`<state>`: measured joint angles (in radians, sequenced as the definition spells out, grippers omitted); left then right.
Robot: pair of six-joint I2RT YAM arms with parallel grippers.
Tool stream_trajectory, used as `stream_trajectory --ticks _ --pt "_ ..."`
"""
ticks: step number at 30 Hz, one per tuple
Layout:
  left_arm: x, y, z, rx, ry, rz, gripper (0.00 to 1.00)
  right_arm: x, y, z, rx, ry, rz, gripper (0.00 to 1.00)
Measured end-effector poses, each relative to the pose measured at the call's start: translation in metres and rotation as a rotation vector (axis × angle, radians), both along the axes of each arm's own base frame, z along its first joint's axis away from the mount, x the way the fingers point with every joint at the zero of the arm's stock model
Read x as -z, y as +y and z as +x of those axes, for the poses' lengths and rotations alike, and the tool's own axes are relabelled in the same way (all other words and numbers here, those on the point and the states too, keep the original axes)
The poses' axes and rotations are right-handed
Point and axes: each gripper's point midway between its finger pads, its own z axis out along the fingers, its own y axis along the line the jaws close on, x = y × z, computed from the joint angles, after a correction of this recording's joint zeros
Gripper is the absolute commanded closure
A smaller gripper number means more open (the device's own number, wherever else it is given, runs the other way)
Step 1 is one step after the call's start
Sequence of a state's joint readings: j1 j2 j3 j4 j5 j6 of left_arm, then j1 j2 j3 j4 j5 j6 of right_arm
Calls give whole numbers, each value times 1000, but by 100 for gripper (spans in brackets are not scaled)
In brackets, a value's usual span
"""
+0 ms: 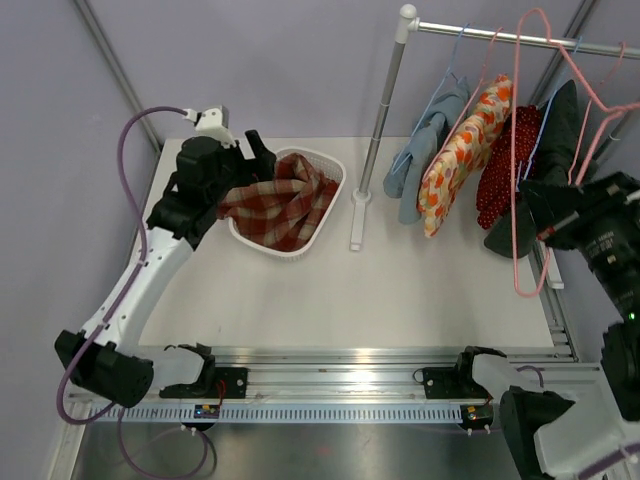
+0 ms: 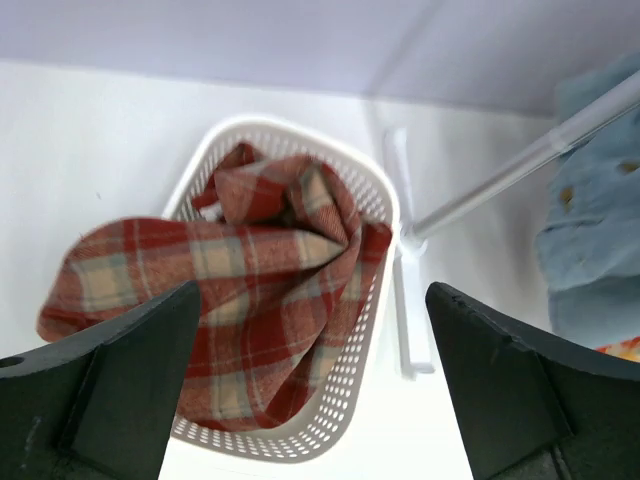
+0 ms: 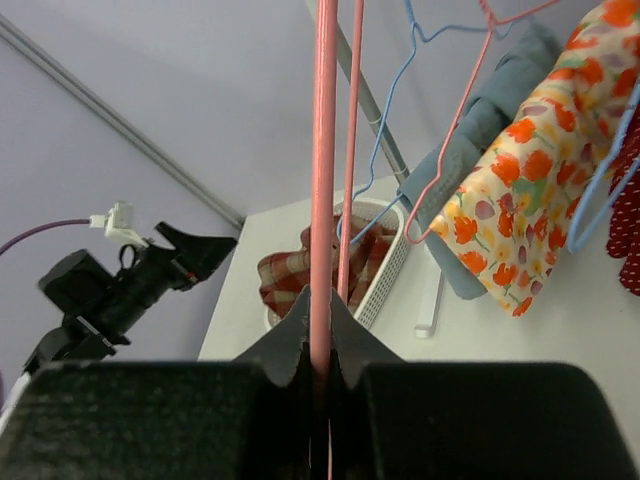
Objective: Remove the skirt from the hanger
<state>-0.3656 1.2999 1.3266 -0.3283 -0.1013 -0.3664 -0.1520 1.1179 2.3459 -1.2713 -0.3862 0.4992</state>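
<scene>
Crumpled red-and-beige plaid skirt [image 2: 270,280] fills the white perforated plastic basket [image 2: 290,135], 1 fold over its rim. Left gripper [image 2: 310,300] gapes empty; right gripper [image 3: 320,310] pinches the pink wire hanger [image 3: 322,150].

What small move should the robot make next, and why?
Probably lift the open left gripper away: the red plaid skirt already lies in the white mesh basket, off the pink wire hanger held in the right gripper.
</scene>
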Motion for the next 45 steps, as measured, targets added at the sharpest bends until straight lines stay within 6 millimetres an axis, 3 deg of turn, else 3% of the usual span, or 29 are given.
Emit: stream_trajectory --ticks 2,6,9,15,17,20,24,27,30,34,39,43,45 --pt "-25 6 -14 -2 -60 -23 1 -1 -4 -29 50 -44 -22 100" --pt "-40 14 -35 -2 -85 -32 1 14 -19 -47 152 -32 -43 100" --pt "-33 18 -45 -1 -54 -20 1 35 -35 -30 225 48 -57 100" --pt "-6 30 -83 13 31 11 1 135 -51 21 258 397 -60 100" --pt "3 36 -99 16 46 24 1 149 -53 30 258 451 -60 100" --pt "22 47 -124 19 68 57 1 149 -58 51 266 468 -58 100" --pt "52 63 -152 11 109 108 1 122 -61 72 270 410 -59 100" --pt "76 72 -166 2 140 143 1 96 -63 90 270 340 -59 100" --pt "86 75 -171 1 168 159 1 87 -63 111 250 318 -55 100" --pt "88 75 -169 3 173 167 1 94 -64 148 227 346 -50 100" --pt "91 74 -166 8 181 179 1 120 -69 206 209 434 -49 100" --pt "92 74 -166 11 183 183 1 121 -62 240 195 430 -73 100" --pt "92 73 -166 16 184 185 1 119 -54 247 180 420 -89 100"
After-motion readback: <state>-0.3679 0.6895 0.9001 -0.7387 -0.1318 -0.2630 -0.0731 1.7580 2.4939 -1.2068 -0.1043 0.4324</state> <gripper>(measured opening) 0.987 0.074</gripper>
